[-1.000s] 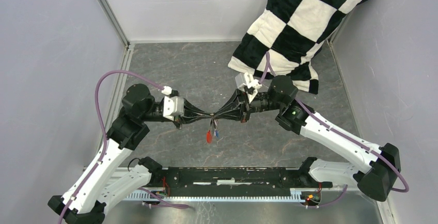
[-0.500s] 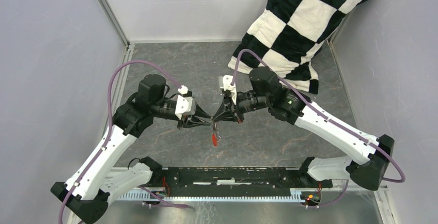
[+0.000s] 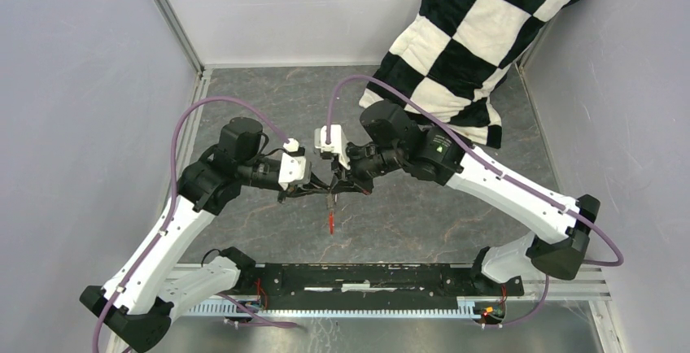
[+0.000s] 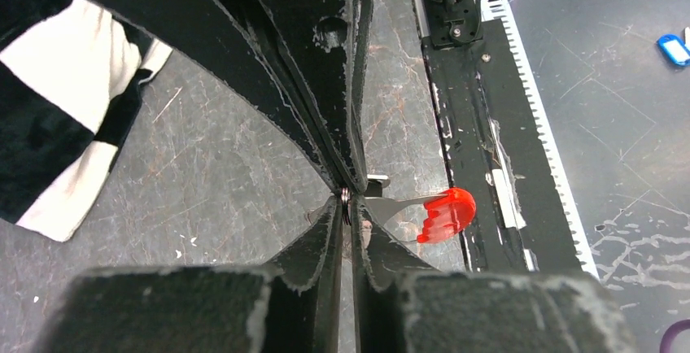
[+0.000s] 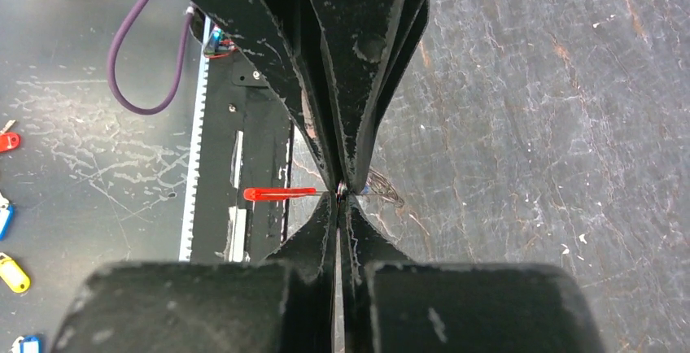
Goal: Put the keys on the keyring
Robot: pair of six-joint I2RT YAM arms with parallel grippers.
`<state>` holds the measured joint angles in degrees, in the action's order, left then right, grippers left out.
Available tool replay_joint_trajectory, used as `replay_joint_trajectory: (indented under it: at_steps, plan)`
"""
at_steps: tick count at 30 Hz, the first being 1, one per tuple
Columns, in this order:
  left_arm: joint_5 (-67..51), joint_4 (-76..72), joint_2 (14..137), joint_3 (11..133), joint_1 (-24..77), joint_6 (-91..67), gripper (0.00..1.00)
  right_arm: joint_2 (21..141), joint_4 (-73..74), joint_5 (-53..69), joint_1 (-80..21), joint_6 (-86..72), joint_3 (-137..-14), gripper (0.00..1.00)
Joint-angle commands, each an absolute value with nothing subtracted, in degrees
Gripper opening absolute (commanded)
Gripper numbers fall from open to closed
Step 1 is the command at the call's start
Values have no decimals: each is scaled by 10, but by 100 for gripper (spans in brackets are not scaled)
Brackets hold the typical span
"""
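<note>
Pale grey walls (image 3: pixel 81 84) enclose a dark marbled tabletop (image 3: pixel 268 101), checkered cloth (image 3: pixel 464 36) behind

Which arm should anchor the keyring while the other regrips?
Left, probably: the left gripper is pinched shut on the keyring. The right gripper pinches it too, but it looks readier to release.

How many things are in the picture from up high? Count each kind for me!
Robot arms: 2, the left arm and the right arm
Keyring with a red tag: 1
Checkered blanket: 1
Total: 4
</note>
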<state>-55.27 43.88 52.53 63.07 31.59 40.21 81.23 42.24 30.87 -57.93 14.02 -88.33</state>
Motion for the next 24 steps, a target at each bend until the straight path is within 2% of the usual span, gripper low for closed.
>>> replay_joint_trajectory:
  at_steps: [1,4,6,9,10,12,15,24]
  plan:
    - [-557,442,531,655,320,441,14,828,440,277,-594,155,-943,0]
    - [-549,442,538,663,322,445,12,837,444,276,-599,149,-956,0]
    - [-539,442,541,662,323,449,3,841,442,280,-600,144,-963,0]
    - [-540,444,538,655,323,458,2,834,417,287,-600,126,-949,1]
    - [-540,441,536,652,324,457,2,825,405,286,-600,117,-940,6]
    - [-525,399,525,639,323,409,2,801,368,263,-599,97,-910,26]
    - [-494,281,489,601,323,291,2,745,295,253,-583,57,-847,43]
    - [-482,43,454,552,323,12,2,601,104,266,-511,-91,-676,56]
